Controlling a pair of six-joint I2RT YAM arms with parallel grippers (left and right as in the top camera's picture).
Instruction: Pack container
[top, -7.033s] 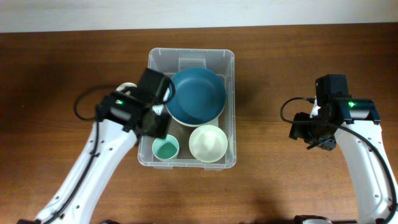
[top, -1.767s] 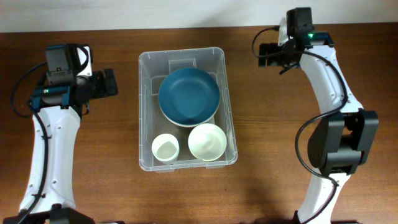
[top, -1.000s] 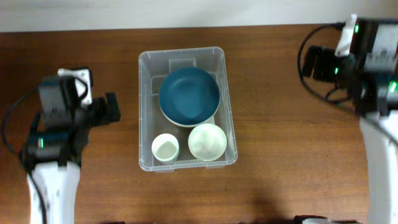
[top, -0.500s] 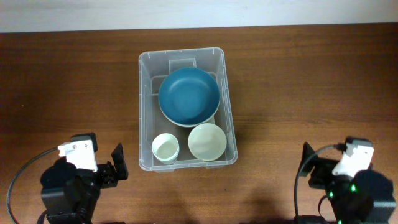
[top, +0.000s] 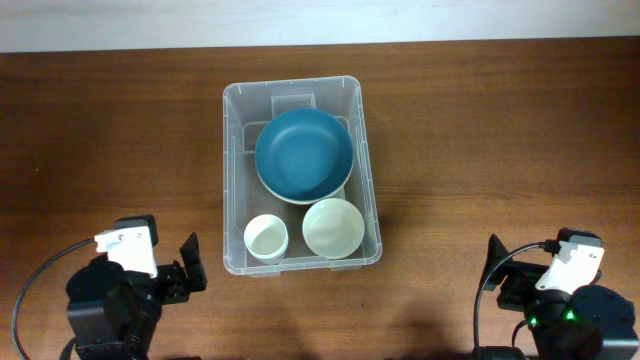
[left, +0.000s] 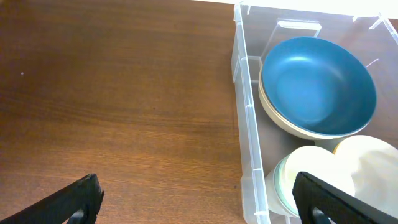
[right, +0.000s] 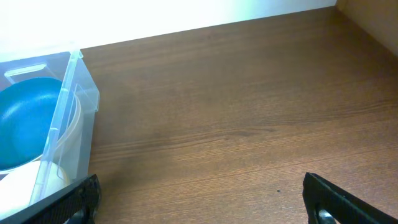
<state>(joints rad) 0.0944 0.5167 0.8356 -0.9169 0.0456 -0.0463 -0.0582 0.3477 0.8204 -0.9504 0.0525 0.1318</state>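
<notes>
The clear plastic container (top: 228, 170) stands at the table's middle. It holds a large blue bowl (top: 304, 155), a cream bowl (top: 334, 228) and a small white cup (top: 266, 238). My left gripper (top: 188, 266) is open and empty at the front left, apart from the container. In the left wrist view its fingers (left: 202, 205) straddle bare wood beside the container wall (left: 244, 124), with the blue bowl (left: 317, 87) inside. My right gripper (top: 495, 268) is open and empty at the front right. Its view (right: 208, 205) shows the container (right: 79, 106) at the far left.
Brown wooden table (top: 500, 150) all around the container. A pale wall edge (top: 320, 20) runs along the back of the table.
My left gripper left the container, where it was by the small cup. Both arms swung wide and now hover at the front edge. The container and the blue bowl have shifted slightly left.
</notes>
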